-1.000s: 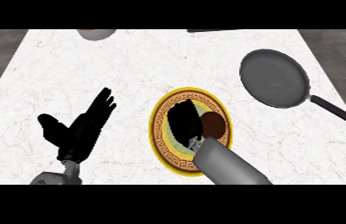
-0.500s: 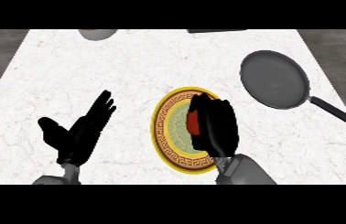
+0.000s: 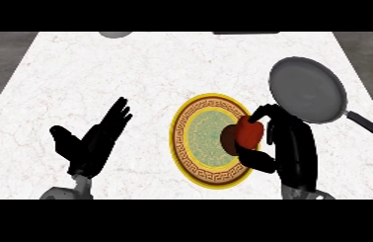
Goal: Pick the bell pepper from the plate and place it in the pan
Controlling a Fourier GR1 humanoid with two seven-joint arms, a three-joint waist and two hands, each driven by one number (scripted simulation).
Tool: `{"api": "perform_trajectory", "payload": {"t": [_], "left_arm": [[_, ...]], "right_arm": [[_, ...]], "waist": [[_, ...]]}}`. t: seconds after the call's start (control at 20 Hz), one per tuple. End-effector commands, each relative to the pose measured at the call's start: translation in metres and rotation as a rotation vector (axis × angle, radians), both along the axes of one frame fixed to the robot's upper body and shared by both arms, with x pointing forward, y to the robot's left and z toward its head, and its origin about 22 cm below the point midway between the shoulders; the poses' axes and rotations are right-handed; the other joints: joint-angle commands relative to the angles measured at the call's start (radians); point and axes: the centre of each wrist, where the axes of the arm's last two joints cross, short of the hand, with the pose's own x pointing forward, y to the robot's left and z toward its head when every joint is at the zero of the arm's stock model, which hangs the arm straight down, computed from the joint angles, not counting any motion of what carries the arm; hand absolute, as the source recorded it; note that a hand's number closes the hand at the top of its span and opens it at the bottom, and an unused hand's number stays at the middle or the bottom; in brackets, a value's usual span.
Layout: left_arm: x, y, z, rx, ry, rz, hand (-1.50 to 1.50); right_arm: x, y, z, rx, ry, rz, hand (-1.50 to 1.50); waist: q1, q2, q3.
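A red bell pepper (image 3: 247,135) sits at the right rim of a round plate (image 3: 197,137) with a gold patterned border and green centre. My right hand (image 3: 291,147) is at the plate's right side, its thumb and fingers curled round the pepper. A dark brown disc lies on the plate just left of the pepper. The grey pan (image 3: 307,89) lies up and to the right of the plate, its black handle (image 3: 358,121) pointing toward the lower right. My left hand (image 3: 91,142) rests open, fingers up, on the counter left of the plate.
The white marble counter (image 3: 167,68) runs across the whole view. A grey round object (image 3: 115,34) is cut off at the top edge, and a dark flat object (image 3: 246,32) shows at the top right. The counter's left and right edges are dark.
My right hand has swung from over the plate's middle to its right side and curled round the pepper, which now shows red. The left hand has stayed put.
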Motion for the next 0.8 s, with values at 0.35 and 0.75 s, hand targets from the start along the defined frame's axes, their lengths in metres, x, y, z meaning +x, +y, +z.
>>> {"api": "perform_trajectory", "payload": {"t": [0.35, 0.75], "left_arm": [[0.01, -0.02, 0.019, -0.009, -0.003, -0.042, 0.0], [0.005, -0.02, 0.002, 0.019, -0.016, -0.043, 0.0]], "right_arm": [[0.081, -0.1, -0.034, -0.134, -0.055, -0.134, 1.5], [0.124, -0.144, -0.064, -0.146, -0.194, -0.342, 1.5]], "waist": [[0.03, 0.006, 0.0], [0.045, 0.012, 0.001]]}}
